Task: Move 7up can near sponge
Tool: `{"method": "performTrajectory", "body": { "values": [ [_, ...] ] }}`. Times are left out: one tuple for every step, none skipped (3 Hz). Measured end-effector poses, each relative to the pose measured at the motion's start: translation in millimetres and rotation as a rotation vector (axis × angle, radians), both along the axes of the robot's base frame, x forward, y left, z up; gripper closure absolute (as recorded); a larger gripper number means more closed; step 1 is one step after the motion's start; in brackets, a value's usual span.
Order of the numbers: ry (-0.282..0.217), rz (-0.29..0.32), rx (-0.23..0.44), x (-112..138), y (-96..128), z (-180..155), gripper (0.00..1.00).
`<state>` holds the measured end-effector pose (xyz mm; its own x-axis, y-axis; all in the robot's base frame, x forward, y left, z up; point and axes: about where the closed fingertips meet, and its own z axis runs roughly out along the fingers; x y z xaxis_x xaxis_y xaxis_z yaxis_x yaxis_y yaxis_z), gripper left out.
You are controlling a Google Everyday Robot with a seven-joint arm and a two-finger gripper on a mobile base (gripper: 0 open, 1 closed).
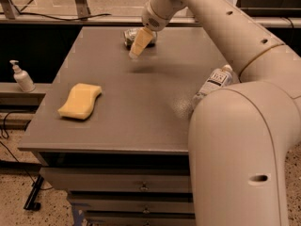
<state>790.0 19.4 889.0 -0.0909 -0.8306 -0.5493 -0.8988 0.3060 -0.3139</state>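
The 7up can (130, 35) lies at the far edge of the grey table (141, 107), a dented silvery can partly hidden behind my gripper. My gripper (136, 52), with tan fingers, hangs just in front of the can and slightly above the tabletop, pointing down and left. Nothing shows in its grasp. The yellow sponge (81, 100) with wavy sides lies flat at the table's left side, well apart from the can and the gripper.
A clear water bottle (214, 83) with a white label lies on the table's right side, partly hidden by my arm (240, 126), which fills the right foreground. A white pump dispenser (22, 77) stands on a ledge left of the table. Drawers are below the tabletop.
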Motion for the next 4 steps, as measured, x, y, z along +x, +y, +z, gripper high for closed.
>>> {"method": "performTrajectory", "body": {
  "values": [
    [0.026,-0.017,-0.001,16,1,-9,0.0],
    [0.063,-0.049,0.01,28,-3,-18,0.0],
    [0.083,-0.063,0.022,36,-1,-22,0.0],
    [0.1,-0.061,0.026,42,5,-27,0.0]
  ]
}}
